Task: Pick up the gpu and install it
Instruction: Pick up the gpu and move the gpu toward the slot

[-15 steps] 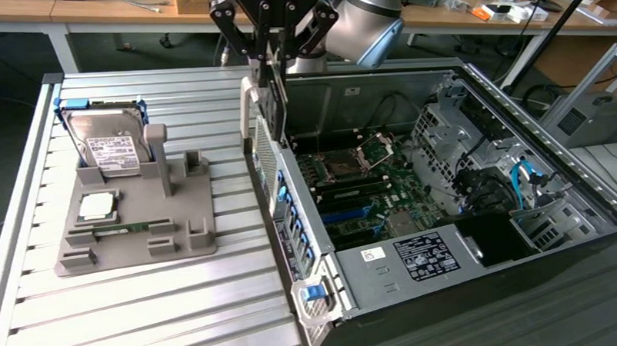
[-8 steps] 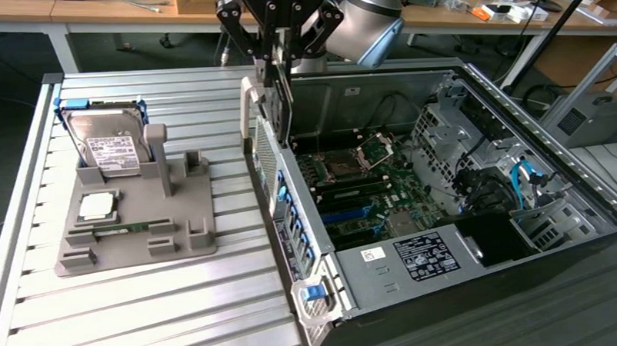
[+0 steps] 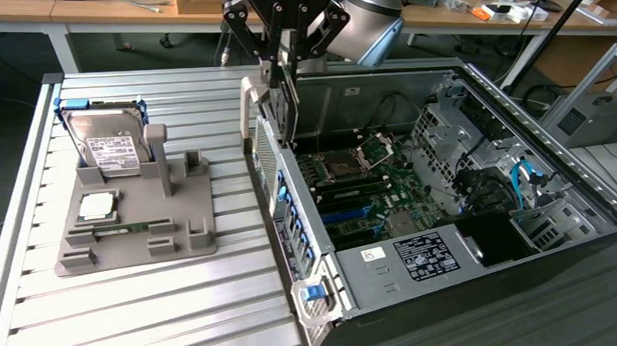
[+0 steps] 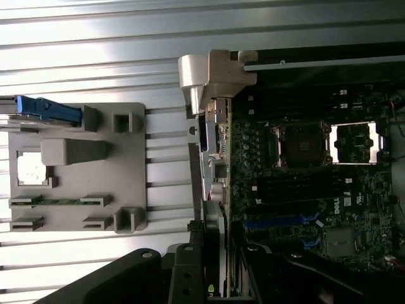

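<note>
Grey holder tray (image 3: pixel 192 212), on slatted table (image 3: pixel 139 317): hard drive (image 3: pixel 110 145) standing upright, processor chip (image 3: pixel 96 207) lying flat, memory strip (image 3: pixel 126 228) standing on its long edge.
Gripper (image 3: pixel 281 62): fingers pressed in, pinching the gpu (image 3: pixel 285 104), which hangs edge-on and upright just beside the case's rear wall.
Open computer case (image 3: pixel 357 94): motherboard (image 3: pixel 371 194), cables, drive cage.

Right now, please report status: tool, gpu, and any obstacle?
Tool shut on gpu. Card upright, edge-on, over computer case rear edge, not yet in slot. Rear wall close beside card.
</note>
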`<action>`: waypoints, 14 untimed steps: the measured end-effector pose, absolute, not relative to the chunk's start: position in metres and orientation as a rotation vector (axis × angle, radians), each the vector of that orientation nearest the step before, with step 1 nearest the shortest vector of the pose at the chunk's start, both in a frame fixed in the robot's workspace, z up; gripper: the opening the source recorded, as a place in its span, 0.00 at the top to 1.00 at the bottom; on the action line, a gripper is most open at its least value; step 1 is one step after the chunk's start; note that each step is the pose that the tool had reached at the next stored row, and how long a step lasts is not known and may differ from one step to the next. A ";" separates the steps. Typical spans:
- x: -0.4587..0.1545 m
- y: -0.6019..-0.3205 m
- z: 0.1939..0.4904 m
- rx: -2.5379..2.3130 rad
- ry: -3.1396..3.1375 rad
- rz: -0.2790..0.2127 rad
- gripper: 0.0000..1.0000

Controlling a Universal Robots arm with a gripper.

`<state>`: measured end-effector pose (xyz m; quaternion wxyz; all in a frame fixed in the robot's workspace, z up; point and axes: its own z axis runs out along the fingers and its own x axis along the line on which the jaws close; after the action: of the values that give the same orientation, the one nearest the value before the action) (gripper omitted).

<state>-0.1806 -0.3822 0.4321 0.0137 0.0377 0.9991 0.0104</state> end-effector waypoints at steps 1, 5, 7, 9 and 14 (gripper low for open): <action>-0.180 -0.383 0.432 0.118 3.112 0.032 0.73; -0.175 -0.386 0.432 0.117 3.112 0.032 0.73; -0.172 -0.386 0.431 0.117 3.112 0.033 0.73; -0.169 -0.387 0.431 0.117 3.112 0.032 0.73; -0.164 -0.387 0.431 0.117 3.112 0.032 0.73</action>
<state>-0.1642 -0.3873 0.4306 0.0137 0.0377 0.9991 0.0104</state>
